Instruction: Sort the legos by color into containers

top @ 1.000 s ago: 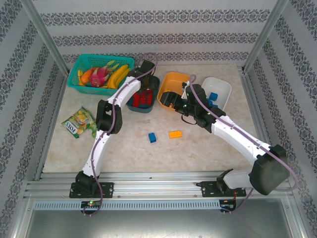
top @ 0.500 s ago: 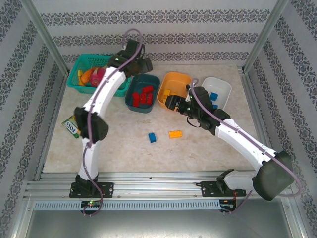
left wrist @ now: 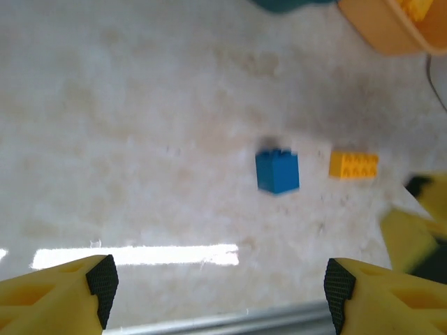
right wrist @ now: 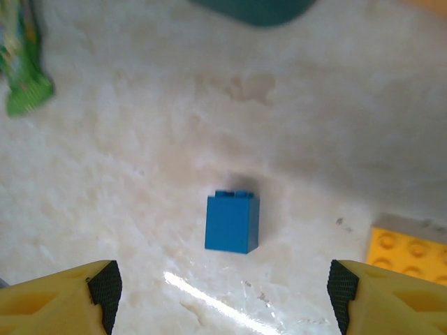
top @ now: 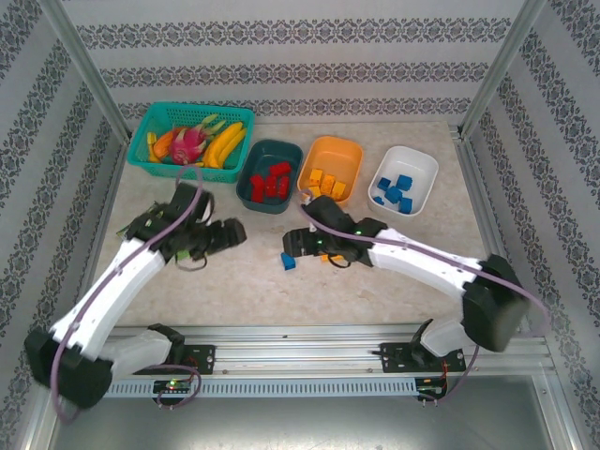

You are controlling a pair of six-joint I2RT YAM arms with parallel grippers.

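The sort is nearly finished: red legos lie in the teal tub (top: 277, 153), orange-yellow ones in the orange tub (top: 339, 150) and blue ones in the white tub (top: 417, 164), leaving two strays on the open surface (top: 253, 281) in front of the tubs. These are a blue brick (right wrist: 232, 222) and, just beside it on the right, an orange-yellow brick (left wrist: 353, 165). The step in hand looks like the pickup of the blue brick. The right fingers (right wrist: 63, 300) hang above it, spread wide with nothing between them, and the brick sits roughly centred ahead of the gap. The left fingers (left wrist: 56, 293) are likewise spread and empty, high over the surface to the left and looking toward the same two bricks, so either arm could take one. The next move calls for a descent until the spread fingers straddle the blue brick, then a close on its flat sides. The neighbouring orange-yellow brick must not be nudged, and the two arms need to stay apart. A second ago the left arm reached over the teal tub and the right arm was over the orange tub. Both are now drawn back to mid-surface, with the tubs uncovered. The two loose bricks lie where they did.
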